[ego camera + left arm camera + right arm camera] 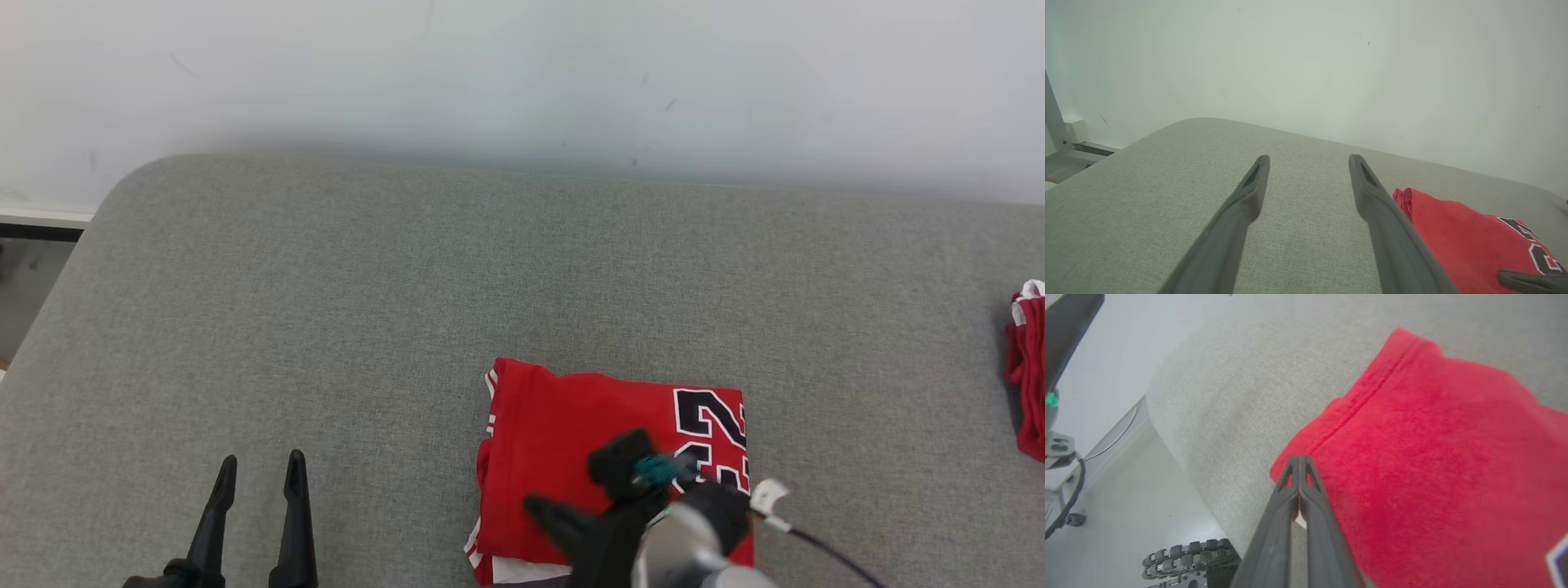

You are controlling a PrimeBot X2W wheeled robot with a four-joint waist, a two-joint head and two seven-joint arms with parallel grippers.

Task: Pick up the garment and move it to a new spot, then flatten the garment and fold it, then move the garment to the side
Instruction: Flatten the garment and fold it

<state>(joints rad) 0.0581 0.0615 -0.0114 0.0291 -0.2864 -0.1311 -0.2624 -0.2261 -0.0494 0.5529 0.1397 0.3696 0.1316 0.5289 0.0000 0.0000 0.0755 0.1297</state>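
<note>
Where the grey cushion [367, 286] spreads its woven top with a rounded corner below the pale wall [522, 73], we see the garment [563, 425] lying at about five o'clock from the middle of the head view. It is a red knit jersey folded into a near-square packet. It has black, white-edged numerals at its two o'clock corner and white-striped trim along its nine o'clock edge. A white layer peeks out at its six o'clock edge.

The right gripper [1299, 459] reaches over the packet from five o'clock. Its two long dark fingers are pressed together, with nothing pinched at the tips that we can make out. In the right wrist view those tips lie over the jersey's stitched hem, near a soft rounded corner; we cannot tell whether they touch the cloth.

The left gripper [262, 459] hovers at seven o'clock in the head view, well apart from the jersey. Its tapered fingers are spread wide and hold nothing, with bare cushion between them. At three o'clock, a second red cloth [1027, 367] with white trim sits bunched on the cushion.
</note>
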